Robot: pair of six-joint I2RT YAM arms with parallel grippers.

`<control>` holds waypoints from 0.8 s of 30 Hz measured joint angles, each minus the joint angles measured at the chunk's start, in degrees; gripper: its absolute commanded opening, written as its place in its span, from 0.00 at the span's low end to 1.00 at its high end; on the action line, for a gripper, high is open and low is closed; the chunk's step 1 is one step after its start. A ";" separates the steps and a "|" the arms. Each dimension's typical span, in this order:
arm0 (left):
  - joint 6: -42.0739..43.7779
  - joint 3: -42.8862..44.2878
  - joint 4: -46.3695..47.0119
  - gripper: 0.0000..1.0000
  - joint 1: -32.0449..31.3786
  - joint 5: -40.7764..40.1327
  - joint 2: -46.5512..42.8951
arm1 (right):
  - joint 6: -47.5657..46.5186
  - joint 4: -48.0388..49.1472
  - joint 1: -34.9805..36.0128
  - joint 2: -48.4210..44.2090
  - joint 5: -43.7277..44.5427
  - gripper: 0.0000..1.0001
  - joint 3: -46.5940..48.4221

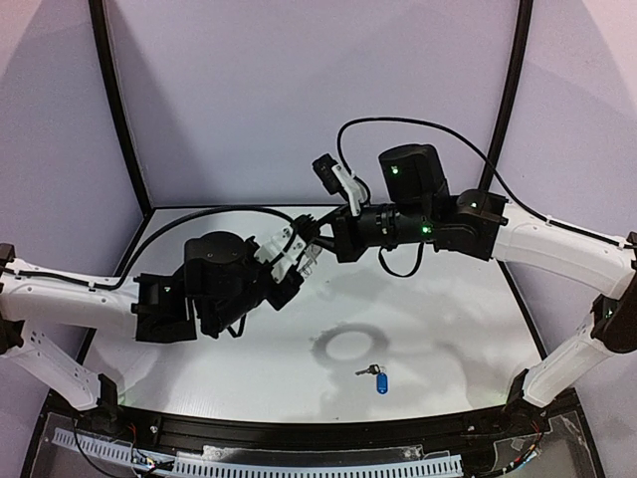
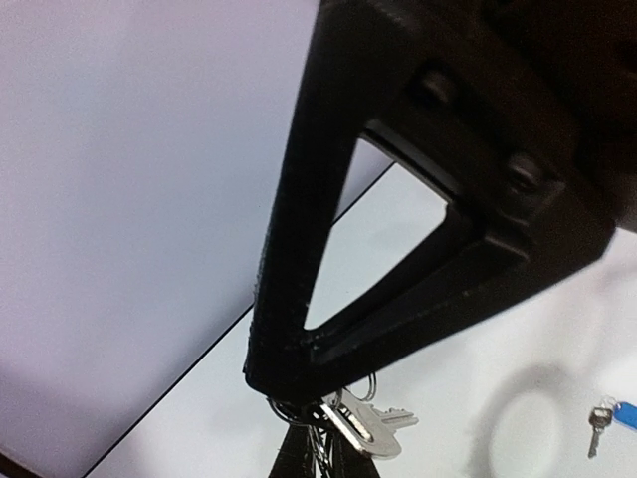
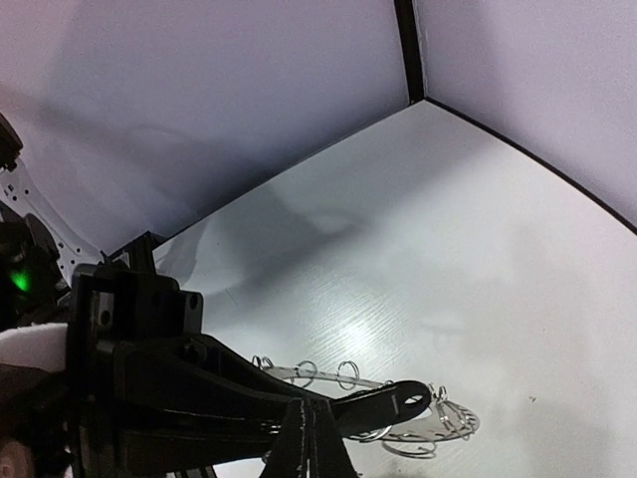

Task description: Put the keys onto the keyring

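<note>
My right gripper (image 3: 299, 413) is held in the air, shut on the keyring (image 3: 456, 422), a flat silvery ring with wire loops (image 3: 348, 374) along its rim. My left gripper (image 2: 289, 383) meets it tip to tip and is shut on a silver key (image 2: 376, 430) among those loops. Against the light in the right wrist view, my left gripper's fingertip shows as a dark piece with a hole (image 3: 403, 402). The two grippers join above the table's middle (image 1: 309, 254). A second key with a blue tag (image 1: 376, 376) lies on the table, also seen at the edge of the left wrist view (image 2: 612, 415).
The keyring's round shadow (image 1: 348, 346) falls on the white table just behind the blue-tag key. Pale walls with black corner posts (image 1: 119, 119) enclose the table on three sides. A black rail (image 1: 299, 433) runs along the near edge.
</note>
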 measured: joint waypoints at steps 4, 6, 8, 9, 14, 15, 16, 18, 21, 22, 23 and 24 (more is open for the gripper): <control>0.36 -2.25 -0.65 0.01 0.44 3.31 -2.38 | 0.03 -3.00 0.71 1.42 0.93 0.00 1.97; 0.46 -3.03 -0.78 0.01 0.76 4.31 -3.09 | 0.04 -4.40 0.90 2.64 1.30 0.00 3.45; 0.52 -3.57 -1.23 0.01 1.03 4.76 -3.45 | 0.05 -5.20 0.91 3.81 1.24 0.00 4.45; 0.52 -3.74 -1.51 0.01 1.14 4.85 -3.49 | 0.07 -5.67 0.91 4.29 1.23 0.00 4.87; 0.76 -4.02 -4.08 0.01 1.42 5.29 -3.49 | -0.06 -8.32 0.91 6.28 0.54 0.00 6.62; 0.74 -4.02 -4.45 0.01 1.42 5.53 -3.49 | -0.20 -8.41 0.89 6.25 0.15 0.00 6.53; 0.72 -3.89 -4.76 0.01 1.41 5.71 -3.49 | -0.49 -8.32 0.86 6.14 -0.29 0.00 6.38; 0.43 -3.32 -5.87 0.01 1.40 5.95 -3.42 | -1.24 -7.80 0.62 5.82 -1.54 0.00 5.85; -1.66 -1.88 -7.87 0.01 1.29 6.45 -3.27 | -1.95 -7.16 -0.19 5.26 -4.15 0.00 5.46; -2.78 -1.26 -8.77 0.01 1.29 6.89 -3.27 | -2.09 -7.16 -0.46 5.11 -4.98 0.00 5.45; -4.03 -0.63 -9.68 0.01 1.29 7.36 -3.27 | -2.24 -7.16 -0.71 4.91 -5.80 0.00 5.41; -5.22 -0.07 -10.49 0.01 1.29 7.85 -3.28 | -2.39 -7.17 -0.93 4.69 -6.59 0.00 5.37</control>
